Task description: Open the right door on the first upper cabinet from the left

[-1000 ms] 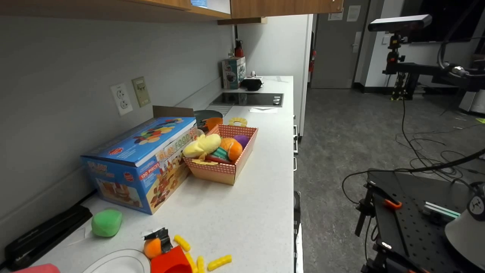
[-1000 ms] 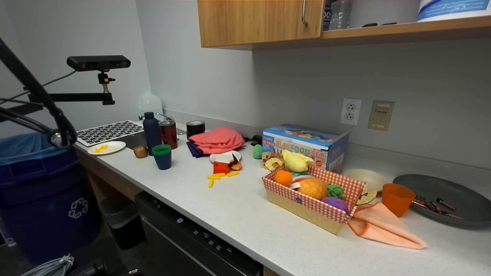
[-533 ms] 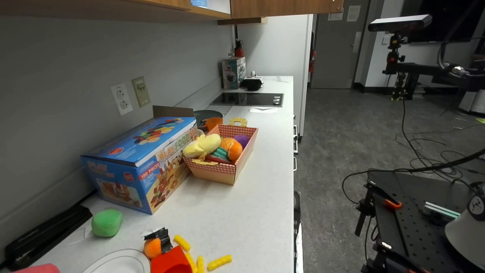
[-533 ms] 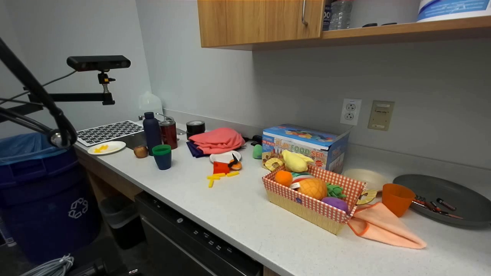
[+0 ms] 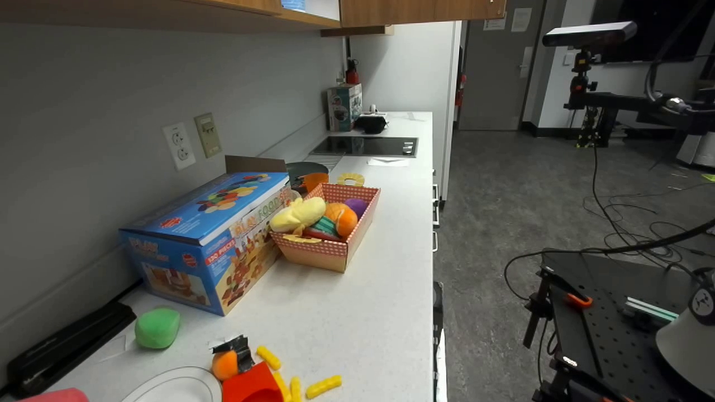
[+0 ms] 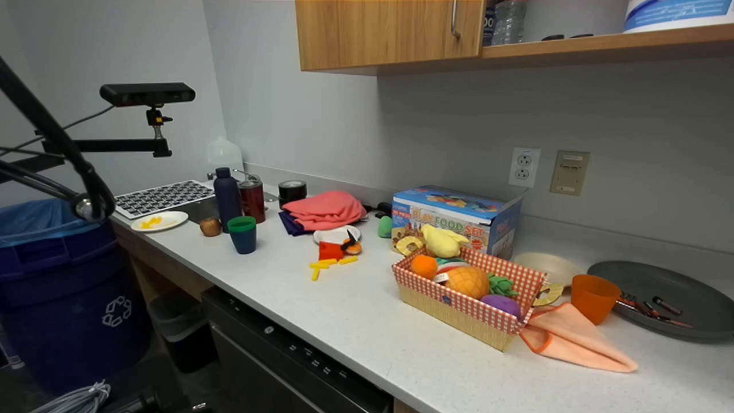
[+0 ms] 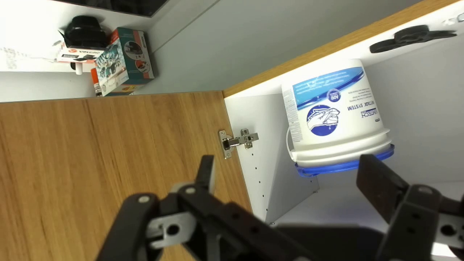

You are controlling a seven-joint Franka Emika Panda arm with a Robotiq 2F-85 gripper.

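Overhead, in an exterior view, the right door (image 5: pixel 413 12) is standing swung out from the first upper cabinet (image 5: pixel 167 17), its lower edge running past the front of the white countertop (image 5: pixel 385 290). Grey floor (image 5: pixel 486 212) is lying between countertop and black stand (image 5: pixel 606 268); the arm's white base (image 5: pixel 690 343) is sitting far right.

In an exterior view, the left door (image 6: pixel 390 34) is covering its section; the shelf edge (image 6: pixel 608 42) is running rightward.

In the wrist view, the right door is filling the left side, a metal hinge (image 7: pixel 235 141) joining it to the cabinet. Gripper (image 7: pixel 288 166) is occupying the lower part, fingers (image 7: pixel 204 172) standing wide apart: one overlapping the door, one the interior, a white bucket (image 7: pixel 333 116) showing between. Finger contact: cannot tell.
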